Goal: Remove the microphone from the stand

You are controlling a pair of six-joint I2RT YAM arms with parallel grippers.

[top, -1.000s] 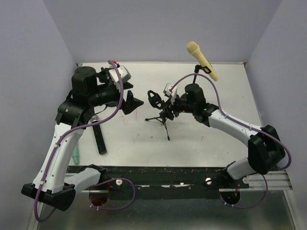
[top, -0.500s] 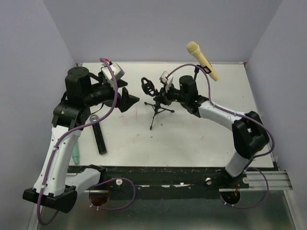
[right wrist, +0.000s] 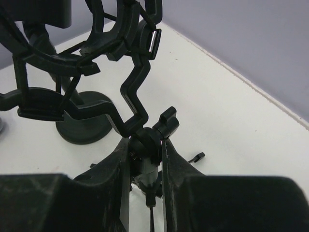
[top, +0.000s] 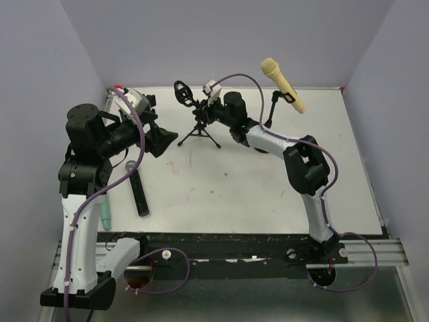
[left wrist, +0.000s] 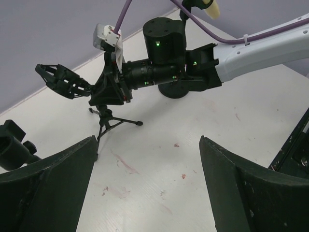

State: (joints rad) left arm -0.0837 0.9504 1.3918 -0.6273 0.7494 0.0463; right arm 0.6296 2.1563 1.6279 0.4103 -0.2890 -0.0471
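The microphone (top: 282, 85) sits at the far right of the bench (top: 268, 188), tilted, head up and away, its lower end caught in the clip of a thin black stand (top: 271, 113). Neither hand touches it. The right hand (right wrist: 145, 145) is clamped on the neck of a small tripod (top: 199, 131) carrying an empty shock mount (top: 182, 90), well to the left of the microphone. The left hand (left wrist: 147, 169) hangs with its fingers spread wide, holding nothing.

The microphone looks rigid and fairly light, with a smooth pale-yellow barrel that could slip between hard pads; the rounded head looks softer and is better left alone. The best hold is probably mid-barrel, just above the clip, squeezing across the width. The stand is slender — likely to tip or drag if the pull goes sideways — so drawing the microphone out along its own axis seems safest, ideally with the stand braced.
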